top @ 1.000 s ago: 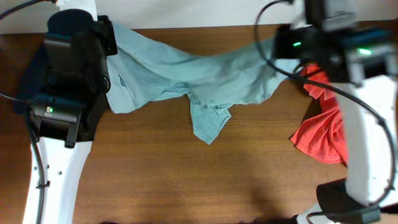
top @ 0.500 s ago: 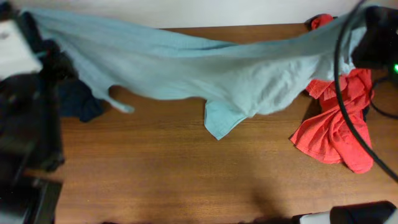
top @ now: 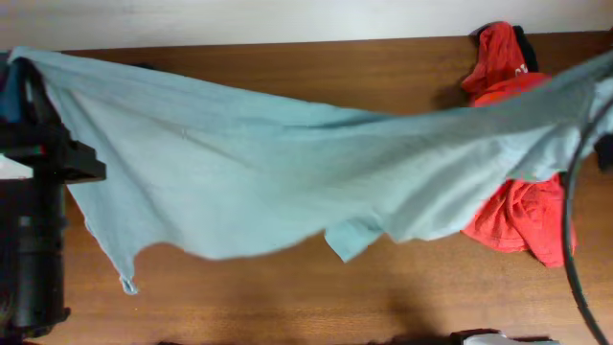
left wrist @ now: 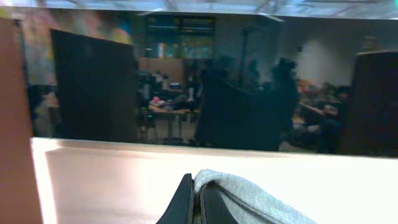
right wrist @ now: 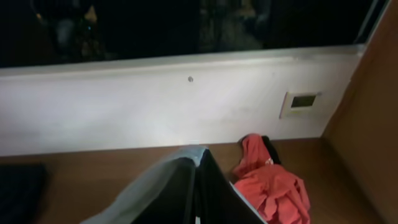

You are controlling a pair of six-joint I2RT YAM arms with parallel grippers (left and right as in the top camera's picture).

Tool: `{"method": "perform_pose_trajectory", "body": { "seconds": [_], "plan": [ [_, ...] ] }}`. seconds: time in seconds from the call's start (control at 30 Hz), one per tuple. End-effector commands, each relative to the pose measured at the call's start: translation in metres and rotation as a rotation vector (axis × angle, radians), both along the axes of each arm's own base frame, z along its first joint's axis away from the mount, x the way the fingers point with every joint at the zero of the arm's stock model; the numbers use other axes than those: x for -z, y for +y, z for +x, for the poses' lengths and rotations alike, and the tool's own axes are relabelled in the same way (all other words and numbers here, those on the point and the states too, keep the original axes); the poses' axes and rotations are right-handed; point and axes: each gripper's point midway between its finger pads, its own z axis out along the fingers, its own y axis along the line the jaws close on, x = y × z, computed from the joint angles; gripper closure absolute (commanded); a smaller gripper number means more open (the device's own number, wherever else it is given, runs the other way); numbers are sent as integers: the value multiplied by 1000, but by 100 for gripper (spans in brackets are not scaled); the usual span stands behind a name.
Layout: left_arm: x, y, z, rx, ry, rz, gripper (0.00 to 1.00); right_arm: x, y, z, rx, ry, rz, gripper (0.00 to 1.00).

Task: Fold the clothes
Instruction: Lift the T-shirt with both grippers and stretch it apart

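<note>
My L gripper (left wrist: 196, 193) & R gripper (right wrist: 196, 163), both pinched on the tee (top: 287, 182), hold it stretched over the table (top: 287, 302): no fold yet, red shirt (top: 512, 216) unfolded too.

The tabletop (top: 287, 297) is of brown wood with a visible grain. Behind its far edge runs a white wall (right wrist: 124, 106), and on this wall sits a small square plate (right wrist: 303, 101). Above the wall is a dark window (right wrist: 155, 25). The left wrist view shows a dim room with tall dark panels (left wrist: 93, 87).
</note>
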Motion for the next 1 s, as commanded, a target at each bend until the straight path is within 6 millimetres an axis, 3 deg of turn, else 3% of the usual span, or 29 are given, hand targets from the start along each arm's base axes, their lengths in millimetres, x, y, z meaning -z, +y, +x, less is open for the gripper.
{"method": "perform_pose_trajectory", "body": {
  "seconds": [0.0,0.27,0.47,0.7,0.83,0.97],
  "plan": [
    [-5,-18,-5,113,-15,11,100,-9,-5,-13,17,-39,-25,96],
    [-11,-18,-11,122,-33,10,100,-16,-5,-26,17,-72,-23,96],
    [-22,-12,-39,122,-72,3,100,-27,-10,-66,36,-146,-19,96],
    [-17,-3,-73,113,-56,4,100,-23,-13,-102,44,-163,-18,96],
    [-7,14,-74,27,-18,-35,99,-10,-13,-97,43,-103,-22,96],
    [11,22,-54,-44,54,-50,100,5,-12,-75,42,-26,-28,96]
  ]
}}
